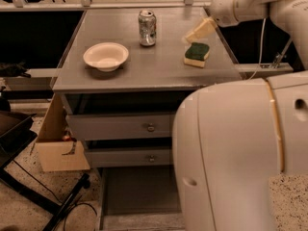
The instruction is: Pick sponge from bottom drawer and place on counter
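Sponge (197,54) flat on worktop (144,69), right side; can (147,28) and bowl (106,56) further left. Tool (204,12) well above sponge, empty, spread wide, not touching.

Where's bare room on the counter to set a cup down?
Bare: front of the counter, between bowl and sponge, and the back left corner behind the bowl. Crowded: back right, where the gripper hovers above the sponge, right of the can.
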